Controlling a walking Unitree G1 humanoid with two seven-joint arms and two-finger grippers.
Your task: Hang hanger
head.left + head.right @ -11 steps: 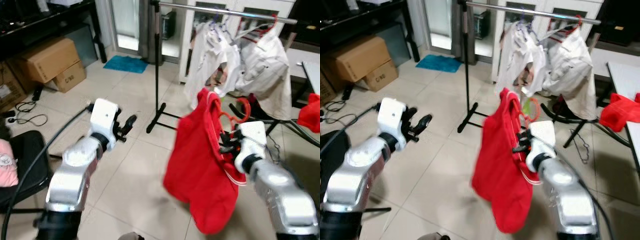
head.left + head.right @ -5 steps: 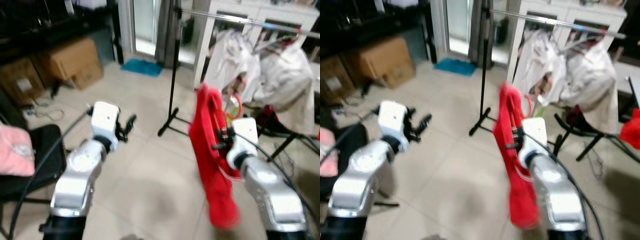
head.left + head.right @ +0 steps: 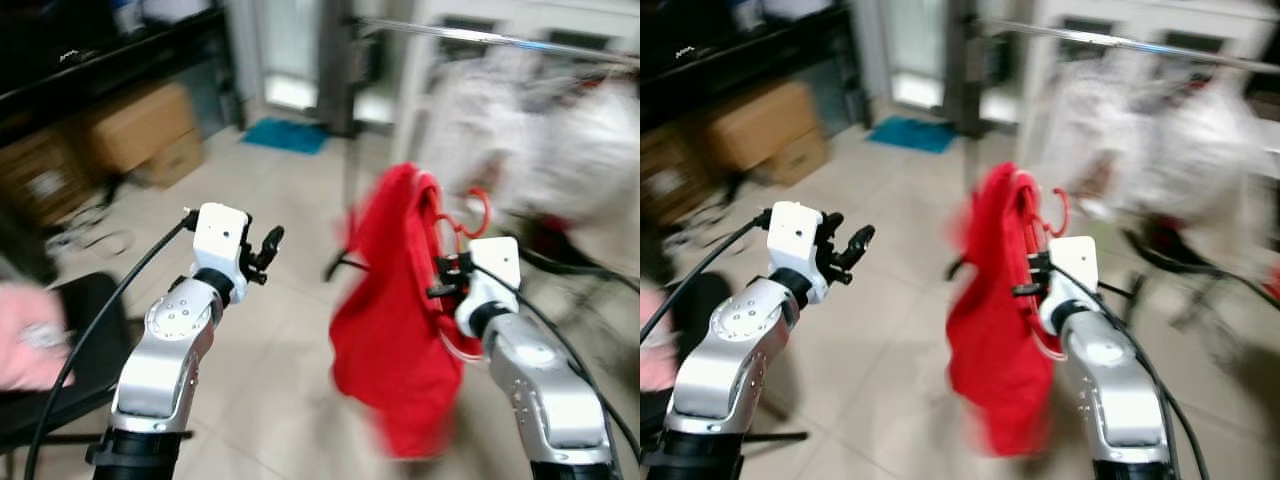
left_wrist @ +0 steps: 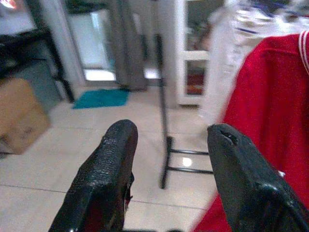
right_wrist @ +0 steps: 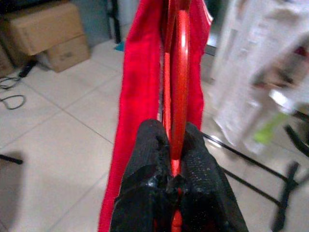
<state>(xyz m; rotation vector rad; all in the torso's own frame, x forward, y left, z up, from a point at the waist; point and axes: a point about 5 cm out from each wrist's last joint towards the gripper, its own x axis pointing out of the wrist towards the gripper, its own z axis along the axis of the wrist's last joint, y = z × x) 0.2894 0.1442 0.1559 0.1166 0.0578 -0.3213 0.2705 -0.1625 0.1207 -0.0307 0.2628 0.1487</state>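
In front of robot, on tiled floor point(image 3: 270, 380): red hanger point(image 5: 177, 82) w/ red garment point(image 3: 395, 330) draped on it, held up at chest height by right gripper point(image 5: 172, 159). Right wrist view: both black fingers point(image 5: 147, 159) clenched tight on hanger's red bar, bar running straight up between pads, red cloth hanging either side of it. Hanger hook point(image 3: 478, 212) pokes up and to the right above the gripper, free in air, not touching any rail. Garment hangs mostly on the inner side of right arm, bottom hem well below the wrist.

Clothes rack rail point(image 3: 500, 42) runs across top of view behind, well apart from hanger; its dark upright pole point(image 4: 161, 111) and floor foot stand between the two arms' line of sight. White clothes point(image 3: 520, 140) hang on the rail, blurred.

Left gripper point(image 3: 268, 245) raised at about same height, to left of garment, apart from it. Left wrist view: two fingers point(image 4: 108, 169) spread wide, nothing between them; pole and red cloth edge seen past them.

Bkgd left: cardboard boxes point(image 3: 140, 130) under dark shelf, teal mat point(image 3: 285, 135) by doorway, black chair point(image 3: 70, 340) w/ smth pink point(image 3: 25, 345) on it at lower left. Head views motion-blurred.
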